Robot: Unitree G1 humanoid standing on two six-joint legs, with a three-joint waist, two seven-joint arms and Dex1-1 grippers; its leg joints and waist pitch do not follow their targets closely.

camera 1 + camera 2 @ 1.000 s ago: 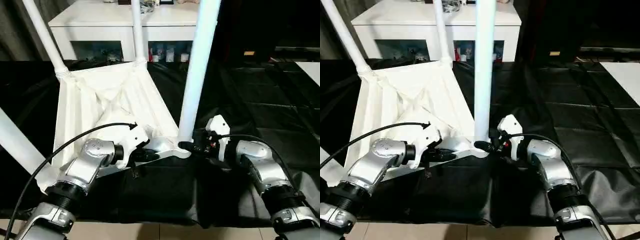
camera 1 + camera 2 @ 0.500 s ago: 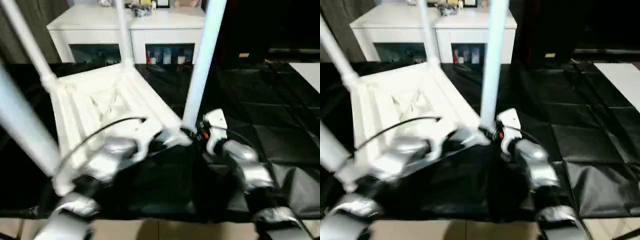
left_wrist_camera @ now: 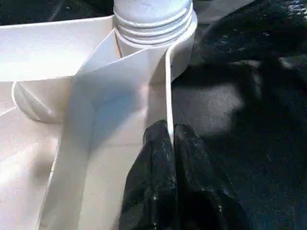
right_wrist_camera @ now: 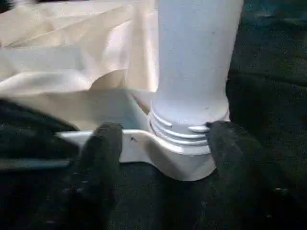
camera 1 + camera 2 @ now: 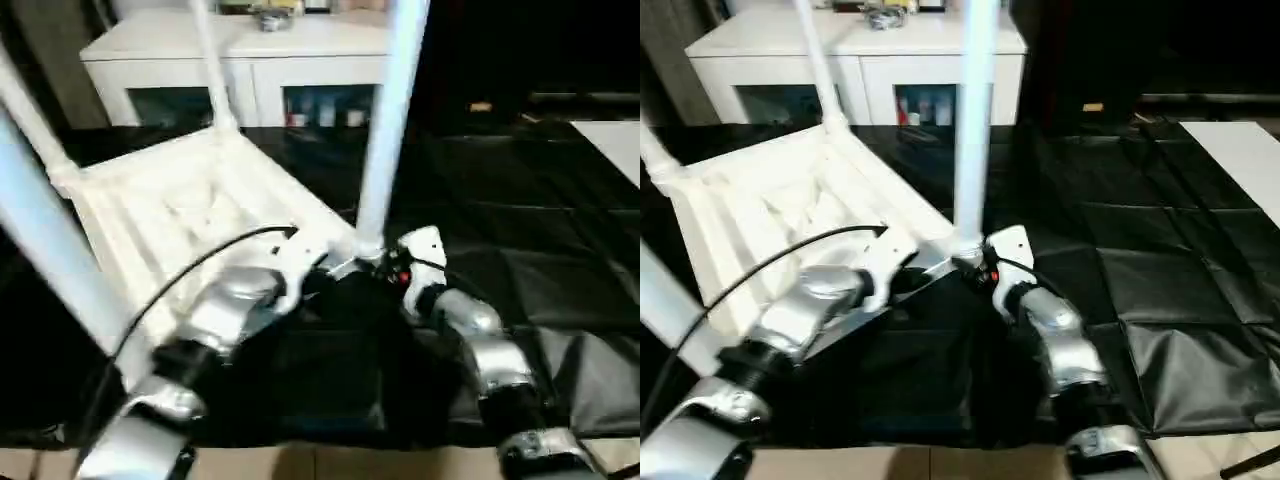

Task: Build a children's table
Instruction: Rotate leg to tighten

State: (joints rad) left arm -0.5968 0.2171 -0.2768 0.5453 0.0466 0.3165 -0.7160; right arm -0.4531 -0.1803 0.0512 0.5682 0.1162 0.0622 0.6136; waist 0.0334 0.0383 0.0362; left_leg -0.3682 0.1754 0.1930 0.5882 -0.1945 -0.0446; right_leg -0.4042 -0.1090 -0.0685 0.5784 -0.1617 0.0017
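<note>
The children's table (image 5: 770, 220) lies upside down on black sheeting, its ribbed white underside facing up. Its white tube legs stand in the corner sockets. The nearest leg (image 5: 973, 120) rises from the corner between my two grippers. My left gripper (image 3: 170, 132) is shut on the thin rim wall of the table top just beside that corner socket (image 3: 153, 28). My right gripper (image 4: 163, 139) is open and low at the leg's threaded base (image 4: 184, 127). One black finger (image 4: 103, 143) stands clear of the socket, and the other is close by the collar.
A white cabinet (image 5: 880, 60) with dark glass doors stands behind the table. A flat white board (image 5: 1240, 150) lies at the far right on the black sheeting (image 5: 1160, 280). Another leg (image 5: 50, 250) slants up close by my left forearm.
The head camera has tilted and shifted. My right gripper's fingers have parted at the near leg's base. The left gripper keeps its hold on the rim.
</note>
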